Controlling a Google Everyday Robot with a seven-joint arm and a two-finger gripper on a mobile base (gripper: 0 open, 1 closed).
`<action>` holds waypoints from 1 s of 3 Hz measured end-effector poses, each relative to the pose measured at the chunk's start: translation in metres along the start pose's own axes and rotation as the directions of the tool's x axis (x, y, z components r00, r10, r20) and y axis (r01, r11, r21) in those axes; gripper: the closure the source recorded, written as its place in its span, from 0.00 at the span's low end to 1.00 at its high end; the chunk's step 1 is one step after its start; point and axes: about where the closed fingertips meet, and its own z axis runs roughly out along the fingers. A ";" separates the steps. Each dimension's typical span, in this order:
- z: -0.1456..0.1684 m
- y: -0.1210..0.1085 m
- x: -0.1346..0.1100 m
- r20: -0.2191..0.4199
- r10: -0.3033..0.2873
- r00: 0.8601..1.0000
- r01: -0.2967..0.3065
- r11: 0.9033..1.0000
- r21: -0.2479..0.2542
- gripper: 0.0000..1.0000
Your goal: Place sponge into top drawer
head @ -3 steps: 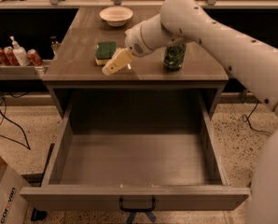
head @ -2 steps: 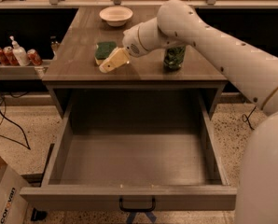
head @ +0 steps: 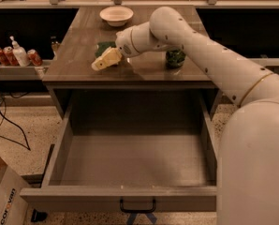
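The sponge (head: 103,48), dark green on top, lies on the wooden tabletop (head: 78,46) left of centre, partly covered by my arm's wrist. My gripper (head: 103,61), cream-coloured, sits just in front of and over the sponge's near edge, pointing down and left close to the tabletop. The top drawer (head: 121,198) is pulled fully open below the tabletop. Its grey inside holds nothing, and its dark handle (head: 137,206) is at the centre of the front panel.
A white bowl (head: 116,15) stands at the back of the tabletop. A green drink can (head: 175,58) stands right of my arm. A side shelf at left holds red cans (head: 34,57) and a pump bottle (head: 19,54). A cardboard box (head: 3,198) and cables lie on the floor at left.
My gripper has moved left and slightly back across the tabletop, from right of the sponge's front corner to directly over its near edge. The sponge and drawer have not moved.
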 end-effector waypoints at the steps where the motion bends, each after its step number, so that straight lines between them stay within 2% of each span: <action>1: 0.011 0.001 -0.003 0.015 0.006 1.000 -0.005 1.000 -0.018 0.23; 3: 0.019 0.005 -0.005 0.024 0.011 1.000 -0.010 0.999 -0.035 0.70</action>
